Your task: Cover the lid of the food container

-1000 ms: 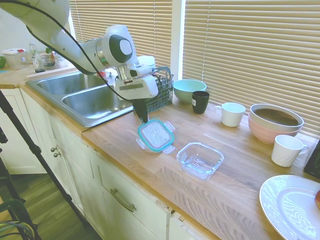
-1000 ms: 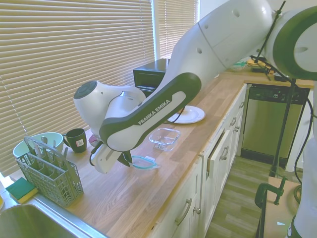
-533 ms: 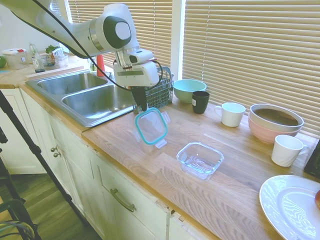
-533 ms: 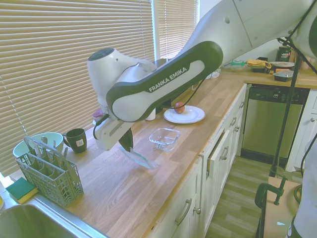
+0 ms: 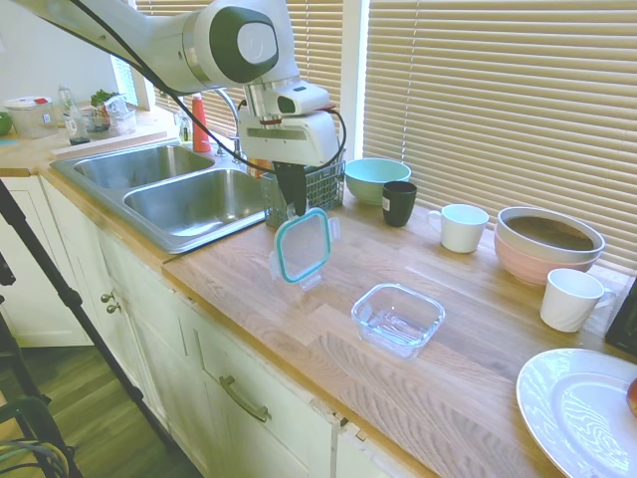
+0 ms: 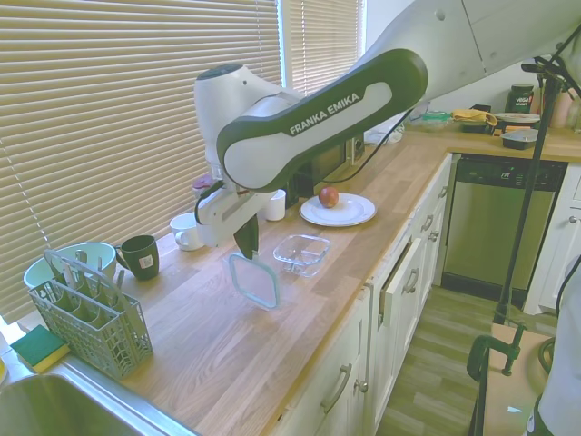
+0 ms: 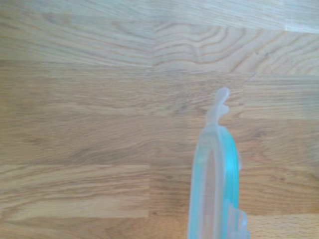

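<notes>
A: First exterior view. Item one: the lid [image 5: 302, 245], clear plastic with a teal rim and snap tabs, hanging on edge directly under the pincer [image 5: 295, 211], clear of the wooden counter [image 5: 328, 329]. State of the pincer: clamped on the lid's upper rim.

B: Handling?

A: Judged light and fairly stiff, though smooth plastic pinched at one edge may swing or slip; a hold at the rim between two tabs looks soundest. Item two: the food container [image 5: 397, 318], a clear glass dish, open, resting on the counter below the pincer and off to one side, well apart from the lid. Likely heavier, hard, breakable; it should stay put while the lid is pressed on.

B: Second exterior view?

A: The lid [image 6: 252, 279] again hangs near vertical beneath the pincer [image 6: 247, 253], fingers closed on its top edge. The food container [image 6: 301, 252] sits beyond it, on the side toward a white plate [image 6: 338, 210] bearing an apple [image 6: 329, 196].

B: Wrist view?

A: The lid [image 7: 215, 189] shows edge-on, teal band and one clear tab [image 7: 219, 103], with only wood grain below. The container does not show here.
</notes>
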`<state>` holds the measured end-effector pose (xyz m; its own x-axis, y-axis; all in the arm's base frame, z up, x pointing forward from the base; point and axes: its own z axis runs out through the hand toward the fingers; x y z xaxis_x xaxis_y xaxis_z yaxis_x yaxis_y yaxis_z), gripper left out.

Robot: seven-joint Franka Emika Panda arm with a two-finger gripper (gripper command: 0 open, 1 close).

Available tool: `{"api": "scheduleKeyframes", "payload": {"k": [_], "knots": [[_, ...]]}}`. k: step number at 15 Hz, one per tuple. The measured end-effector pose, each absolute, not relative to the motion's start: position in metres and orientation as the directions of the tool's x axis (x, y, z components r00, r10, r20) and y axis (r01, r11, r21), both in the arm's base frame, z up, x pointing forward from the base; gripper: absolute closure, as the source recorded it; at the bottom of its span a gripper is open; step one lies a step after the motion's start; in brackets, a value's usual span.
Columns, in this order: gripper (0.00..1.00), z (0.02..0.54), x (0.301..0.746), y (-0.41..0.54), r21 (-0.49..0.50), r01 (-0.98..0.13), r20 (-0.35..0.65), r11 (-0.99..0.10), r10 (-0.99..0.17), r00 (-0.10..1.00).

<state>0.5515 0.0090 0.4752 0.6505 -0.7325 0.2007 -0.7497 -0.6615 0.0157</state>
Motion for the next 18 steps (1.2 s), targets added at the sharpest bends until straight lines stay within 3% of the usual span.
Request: {"api": "scheduleKeyframes", "payload": {"k": [18], "knots": [[1.0, 0.5, 0.526, -0.114, -0.071, -0.759, 0.138, -0.647, -0.76, 0.635]]}}
